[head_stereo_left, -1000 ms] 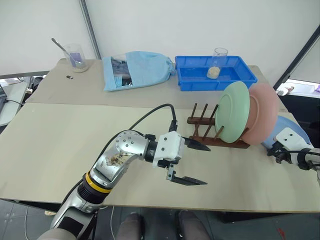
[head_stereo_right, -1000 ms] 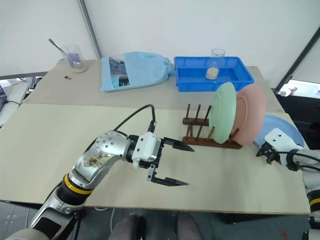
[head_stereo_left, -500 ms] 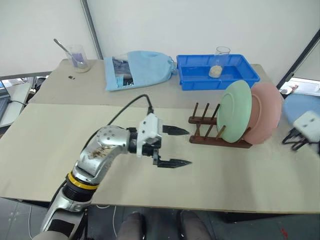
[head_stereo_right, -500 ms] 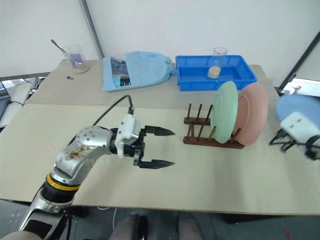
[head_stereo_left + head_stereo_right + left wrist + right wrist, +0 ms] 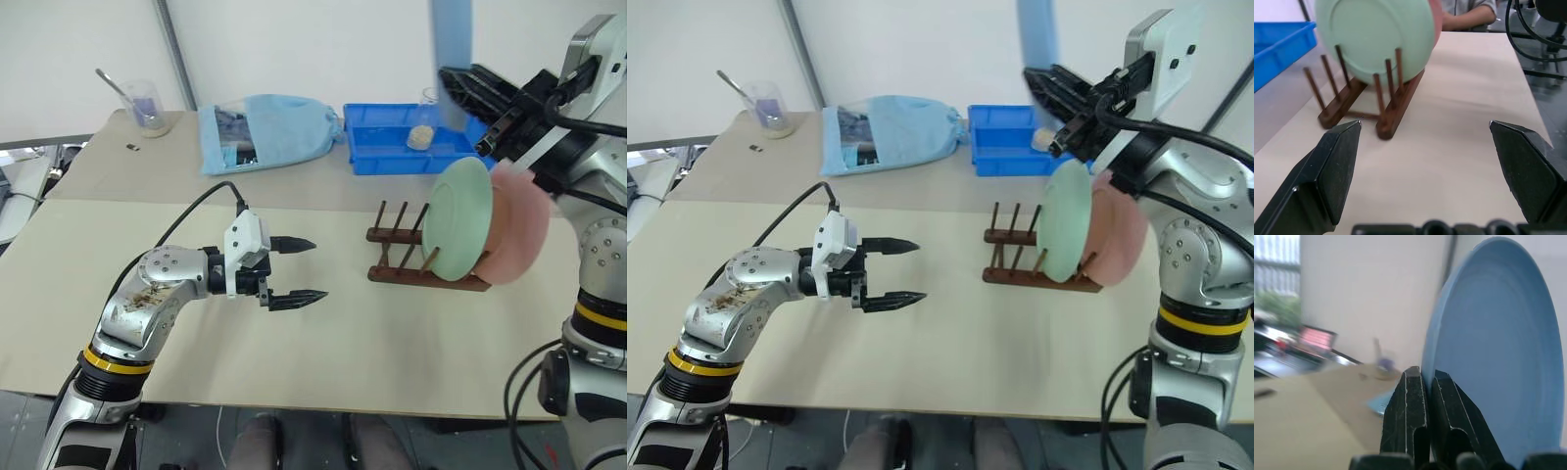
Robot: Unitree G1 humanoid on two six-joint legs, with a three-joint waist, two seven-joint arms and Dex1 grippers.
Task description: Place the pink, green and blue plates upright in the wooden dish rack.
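Note:
The wooden dish rack (image 5: 407,266) stands right of the table's middle. The green plate (image 5: 460,220) stands upright in it, with the pink plate (image 5: 519,235) upright just behind. High above the rack my right gripper (image 5: 453,80) is shut on the rim of the blue plate (image 5: 451,44), which hangs edge-on and blurred. The right wrist view shows that plate (image 5: 1498,347) broadside beside the closed fingers (image 5: 1413,401). My left gripper (image 5: 318,268) hovers open and empty over the table to the left of the rack, pointing at it (image 5: 1366,98).
A deep blue tray (image 5: 392,152) holding a glass beaker (image 5: 423,117) sits behind the rack. A light blue cloth bag (image 5: 269,132) and a beaker with a spoon (image 5: 145,103) stand at the back left. A seated person (image 5: 1469,10) is beyond the table's right end.
My right arm has swung the blue plate up from the table's right edge to high above the rack. My left gripper has drawn back leftward from the rack, still open.

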